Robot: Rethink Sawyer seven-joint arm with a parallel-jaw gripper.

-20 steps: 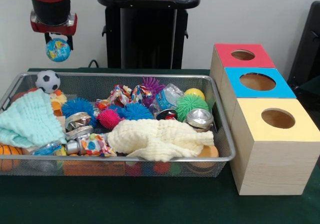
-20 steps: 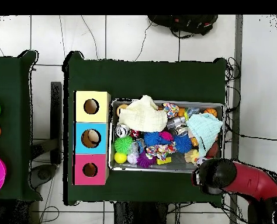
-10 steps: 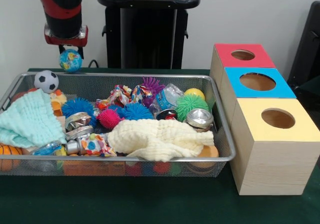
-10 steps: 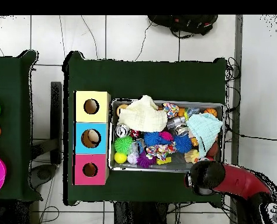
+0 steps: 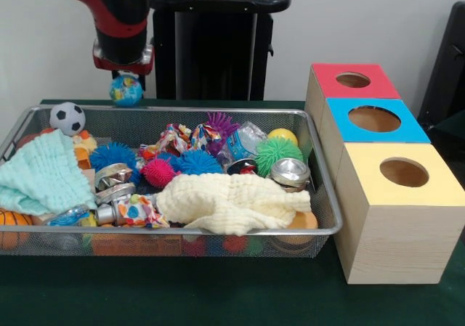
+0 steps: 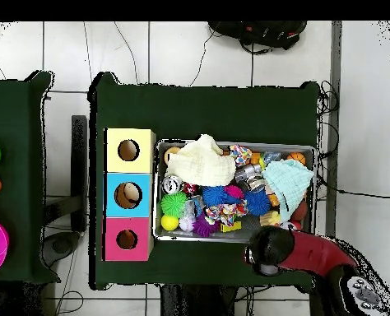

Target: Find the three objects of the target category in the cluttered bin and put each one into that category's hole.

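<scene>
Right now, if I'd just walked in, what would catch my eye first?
Probably the red arm at the front view's upper left, its gripper holding a small globe ball above the bin's far edge. Next, the wire bin heaped with spiky balls, cans and two cloths, the cream cloth in front. To its right stand three boxes with holes, topped red, blue and yellow.
</scene>
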